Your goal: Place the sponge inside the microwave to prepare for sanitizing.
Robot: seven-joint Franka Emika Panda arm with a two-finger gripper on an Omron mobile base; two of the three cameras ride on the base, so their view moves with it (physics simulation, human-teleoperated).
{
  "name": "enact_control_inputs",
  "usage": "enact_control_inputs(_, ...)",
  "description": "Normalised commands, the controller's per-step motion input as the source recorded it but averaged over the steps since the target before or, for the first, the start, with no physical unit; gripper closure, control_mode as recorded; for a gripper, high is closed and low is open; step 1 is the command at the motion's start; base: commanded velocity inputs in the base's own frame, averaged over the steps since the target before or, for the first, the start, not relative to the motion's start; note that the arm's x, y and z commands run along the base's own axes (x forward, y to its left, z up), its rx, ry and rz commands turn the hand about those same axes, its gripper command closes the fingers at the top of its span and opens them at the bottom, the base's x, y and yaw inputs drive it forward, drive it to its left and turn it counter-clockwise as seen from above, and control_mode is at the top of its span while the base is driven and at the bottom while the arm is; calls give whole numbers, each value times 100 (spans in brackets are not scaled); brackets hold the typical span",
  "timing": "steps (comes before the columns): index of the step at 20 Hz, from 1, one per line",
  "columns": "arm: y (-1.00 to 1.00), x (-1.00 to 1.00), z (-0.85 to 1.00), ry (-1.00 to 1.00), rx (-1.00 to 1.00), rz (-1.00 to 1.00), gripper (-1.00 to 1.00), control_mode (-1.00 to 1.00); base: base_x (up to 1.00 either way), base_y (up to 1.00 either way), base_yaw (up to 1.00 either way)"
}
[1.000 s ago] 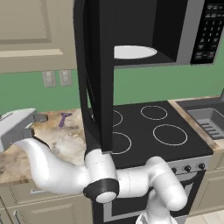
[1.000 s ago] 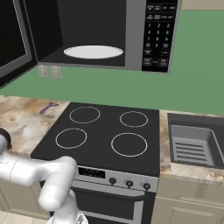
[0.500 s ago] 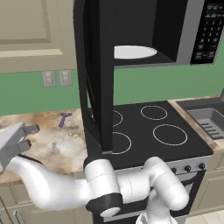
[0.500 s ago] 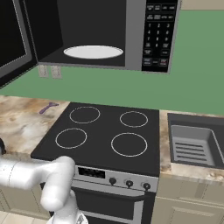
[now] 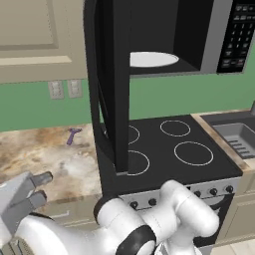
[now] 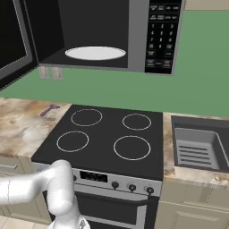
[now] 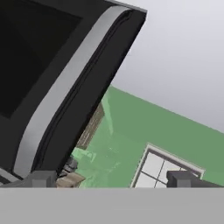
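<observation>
The large black box microwave with silver trim hangs above the black glass cooktop, its tall black door swung wide open toward the robot's left. Inside, the round white turntable plate lies bare on the cavity floor; the sponge cannot be made out in any of the pictures, so where it lies cannot be told. The dark keypad strip runs down the right side of the microwave's front.

Below, four white ring burners mark the cooktop, and a row of dark knobs sits along the stove's front edge. On the speckled brown stone counter to the left of the stove, a small purple object lies near the back edge, close to the green wall, below two pale wall outlets. To the right of the stove a grey ribbed sink basin is sunk into the counter.

The two-finger gripper is at the lower left corner of the left base view, off the counter's front edge, its two grey fingers spread apart with nothing between them. In the hand view the fingertips stand wide apart, facing the edge of the open door, the green wall and a white-framed window.
</observation>
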Motion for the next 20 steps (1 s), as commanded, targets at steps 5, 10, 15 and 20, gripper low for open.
enact_control_inputs(5,-4,-70,14,13,31,7,-100,-100,0,0,0)
enact_control_inputs(10,-40,-50,16,11,45,13,-100,-100,0,0,0)
enact_control_inputs(15,-70,-20,25,15,57,10,-100,-100,0,0,0)
enact_control_inputs(20,-95,-2,5,30,65,10,-100,-100,0,0,0)
